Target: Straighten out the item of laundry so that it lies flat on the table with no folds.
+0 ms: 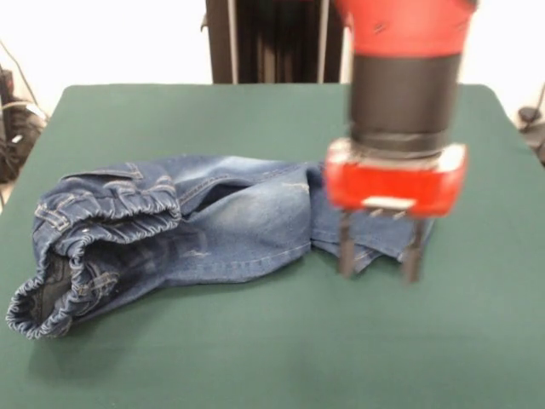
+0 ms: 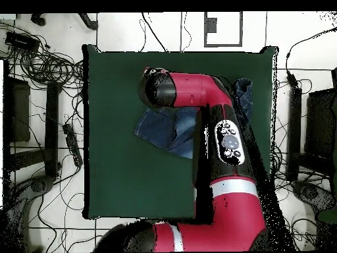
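Observation:
The item of laundry [image 1: 213, 226], a pair of blue denim jeans, lies folded over itself on the green table [image 1: 255, 358]. Its elastic waistband bunches at the left and its narrow end points right. My gripper [image 1: 379, 256] hangs over the green cloth just in front of that right end, open, with no denim between its dark fingers. From overhead the red arm [image 2: 217, 99] covers the gripper and much of the jeans [image 2: 164, 128]. Blue cloth shows on both sides of the arm, above the table [image 2: 131, 178].
Bare green cloth spreads in front of the jeans and to their right in the front view. Cables and dark equipment [image 2: 39, 72] lie on the floor around the table. More cables [image 1: 13, 119] show past the table's left edge.

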Controlling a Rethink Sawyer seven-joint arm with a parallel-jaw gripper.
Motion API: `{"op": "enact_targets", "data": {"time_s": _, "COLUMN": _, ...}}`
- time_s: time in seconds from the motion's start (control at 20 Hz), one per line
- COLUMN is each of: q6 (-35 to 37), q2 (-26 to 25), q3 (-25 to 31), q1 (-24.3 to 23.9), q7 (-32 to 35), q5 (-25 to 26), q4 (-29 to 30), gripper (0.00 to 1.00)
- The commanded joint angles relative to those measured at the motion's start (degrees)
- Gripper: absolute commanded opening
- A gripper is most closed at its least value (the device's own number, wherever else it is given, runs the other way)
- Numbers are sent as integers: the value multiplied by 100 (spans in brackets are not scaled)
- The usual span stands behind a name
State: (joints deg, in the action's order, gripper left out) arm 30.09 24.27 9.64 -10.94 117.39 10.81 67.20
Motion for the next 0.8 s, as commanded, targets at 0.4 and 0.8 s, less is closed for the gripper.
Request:
{"op": "enact_targets", "data": {"time_s": 0.4, "q6": -345, "q2": 512, "q3": 113, "q1": -381, "q7": 351, "q5": 261, "q4": 1810, "gripper": 100}}
{"op": "enact_targets", "data": {"time_s": 0.8, "q6": -95, "q2": 1051, "q3": -114, "q1": -31, "q7": 907, "q5": -102, "q4": 2360, "gripper": 100}}
